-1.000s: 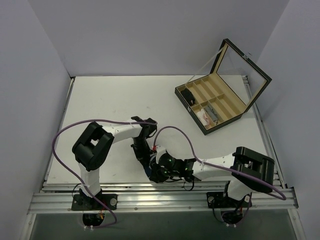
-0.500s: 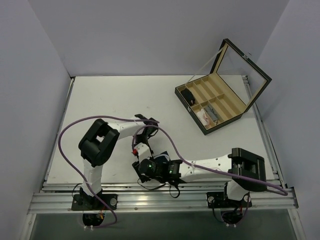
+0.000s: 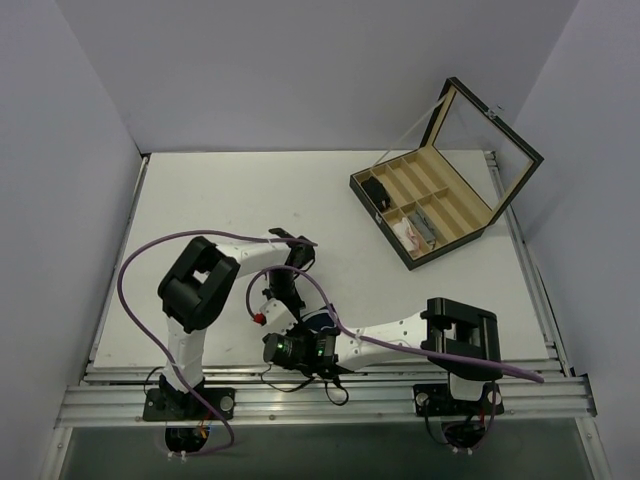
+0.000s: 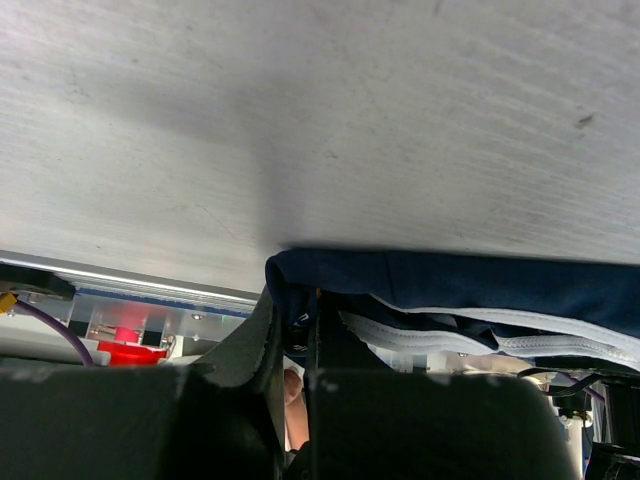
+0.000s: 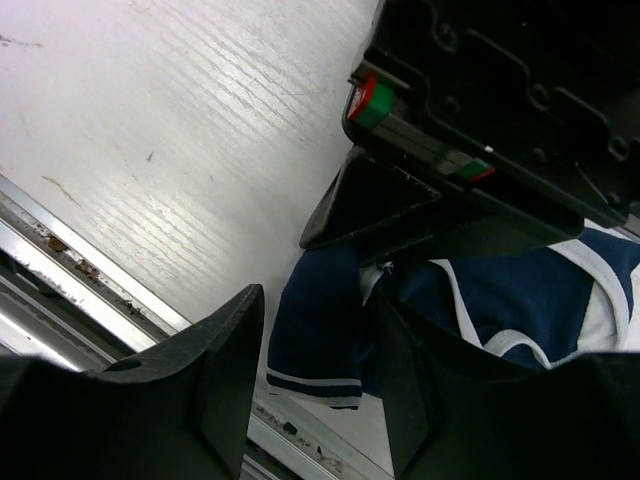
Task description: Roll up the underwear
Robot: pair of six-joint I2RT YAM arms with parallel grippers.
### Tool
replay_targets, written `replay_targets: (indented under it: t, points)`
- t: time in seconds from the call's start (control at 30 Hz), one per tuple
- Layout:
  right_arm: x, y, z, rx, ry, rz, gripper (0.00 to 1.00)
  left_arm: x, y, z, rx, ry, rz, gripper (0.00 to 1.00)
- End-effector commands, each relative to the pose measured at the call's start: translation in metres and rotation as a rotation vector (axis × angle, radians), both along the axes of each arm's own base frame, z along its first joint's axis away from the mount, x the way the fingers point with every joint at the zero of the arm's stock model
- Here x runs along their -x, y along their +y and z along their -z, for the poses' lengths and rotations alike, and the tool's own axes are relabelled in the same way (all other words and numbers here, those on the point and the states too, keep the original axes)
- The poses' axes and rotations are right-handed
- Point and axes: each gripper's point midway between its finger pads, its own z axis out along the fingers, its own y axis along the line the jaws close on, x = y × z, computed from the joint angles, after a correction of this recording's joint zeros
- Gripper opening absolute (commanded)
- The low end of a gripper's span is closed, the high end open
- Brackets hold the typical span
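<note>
**Status.** The underwear lies bunched on the table between the two claws. The left claw is pinched together on one navy corner. The rest of the garment, with its white trim showing, runs off to one side of that claw. The right claw has its jaws standing apart, and a navy flap fills most of the gap. Whether they press on the flap cannot be told. The body of the left claw sits just beyond the right claw's tips. A metal rail runs close beside and below the right claw.

**Step in hand (judged).** Forming the roll: one claw anchors the cloth and the other turns it.

**Procedure.**
1. Use the left claw's pinch as the anchor. A slip there would likely let the roll fall open.
2. Before turning, confirm that the right claw takes the whole flap, hem included.
3. Turn the flap toward the anchored corner in small increments, low over the table. Hold the tension even so the trim does not bunch.
4. Move one claw at a time, because clearance between them is very small.
5. Work away from the rail, since a loose hem could catch in it.
</note>
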Motion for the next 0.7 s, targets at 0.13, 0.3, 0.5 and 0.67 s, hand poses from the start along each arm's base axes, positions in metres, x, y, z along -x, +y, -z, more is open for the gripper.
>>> replay_targets:
  t: [0.13,0.3,0.5,0.67]
  points:
    - [0.002,-0.018,0.008,0.025,-0.013,0.064,0.08,-0.006,0.011,0.007,-0.058,-0.029,-0.028,0.04]
    - [0.022,-0.042,0.031,-0.082,0.122,0.091,0.00,-0.038,-0.002,-0.025,0.097,-0.188,-0.158,0.34]
    - [0.048,-0.064,0.054,-0.300,0.347,0.116,0.00,-0.073,-0.005,-0.079,0.240,-0.459,-0.195,0.63]
    - [0.050,-0.072,0.056,-0.470,0.434,0.149,0.00,-0.073,0.000,-0.073,0.322,-0.526,-0.231,0.64]
